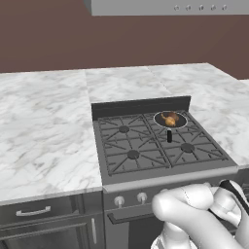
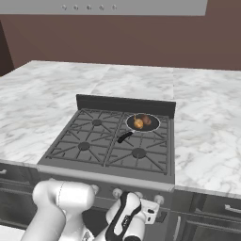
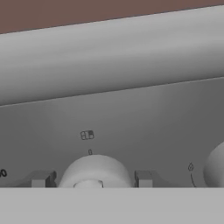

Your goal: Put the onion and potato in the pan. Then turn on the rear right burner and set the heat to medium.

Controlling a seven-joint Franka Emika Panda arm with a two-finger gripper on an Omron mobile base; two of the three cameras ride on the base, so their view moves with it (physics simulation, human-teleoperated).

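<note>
- Both veg were in the pan: onion golden, potato darker, touching or just beside each other. Pan sat on the rear right burner, short black handle pointing toward the stove front. So placing part looked done; step in hand judged as the knob.
- End effector was low at the stove front panel, fingers either side of a pale round knob, closed onto it as far as they'd go — judged gripping the knob, tho actual pad contact was hard to see.
- Small burner diagram sat above that knob w/ a zero mark just below it; too blurred to read which burner it meant. Worth confirming it maps to rear right before twisting.
- Second knob showed at the right edge of the hand view, w/ its own mark beside it — easy to mix up.
- To do it well: keep wrist square to the panel, rotate about the knob's axis, no side pull or grip may slip.
- Stop mid-range for medium, not the end stop.
- Marble table both sides of the stove played no part here.
</note>
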